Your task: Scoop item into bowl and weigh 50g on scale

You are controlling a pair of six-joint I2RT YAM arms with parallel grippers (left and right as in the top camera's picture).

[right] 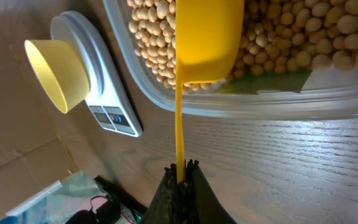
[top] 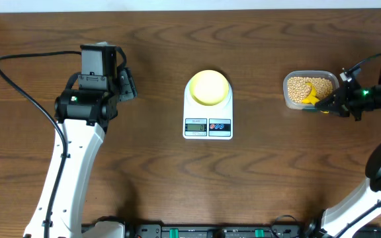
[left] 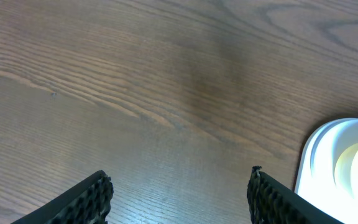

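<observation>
Beans [top: 296, 87] fill the clear tub [top: 309, 73], well to the right of the scale [top: 208, 127]. The pale-yellow bowl [top: 208, 87] sits on the scale's top. On the tub's far side from the scale, the right gripper [right: 180, 171] is clamped on the yellow scoop's [right: 207, 37] thin handle, with the scoop's cup over the beans. Well left of the scale, the left gripper [left: 179, 193] hovers over the table [left: 135, 74], its 2 fingers [left: 92, 196] spread and holding nothing.

Open tabletop [top: 256, 99] lies between the scale [top: 208, 125] and the bean tub [top: 286, 89].
</observation>
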